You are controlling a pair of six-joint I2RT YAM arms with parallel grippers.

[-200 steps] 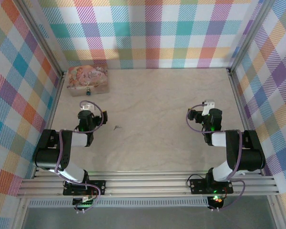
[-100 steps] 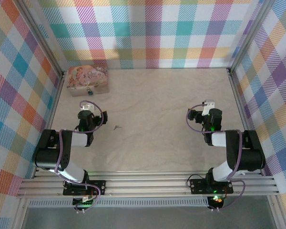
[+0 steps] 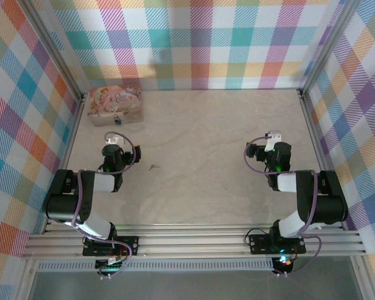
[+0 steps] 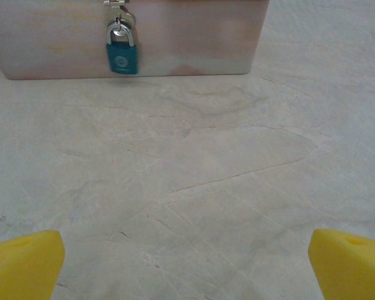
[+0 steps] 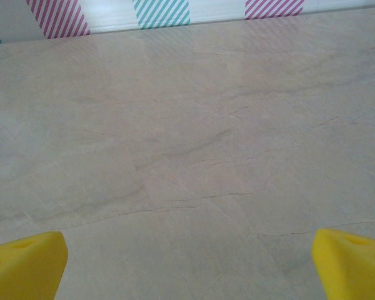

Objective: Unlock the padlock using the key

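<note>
Checked walls (image 3: 194,37) surround a pale table (image 3: 200,137); the blue padlock (image 4: 122,56) hangs on the front of the pink box (image 3: 106,100) in the far left corner. The key (image 3: 154,167) lies on the table beside the left arm, well apart from the padlock. The left gripper (image 4: 187,265) and right gripper (image 5: 187,265) are both spread wide, holding nothing.

A: There's the pink box (image 3: 114,104) in the far left corner — the padlock (image 3: 116,118) hangs on its near face.
B: And the left gripper (image 3: 114,135) points at it from the near side, not touching. The key (image 3: 154,167) lies on the table (image 3: 206,125), near and right of it — the right gripper (image 3: 274,135) is well apart, on the right side.
</note>
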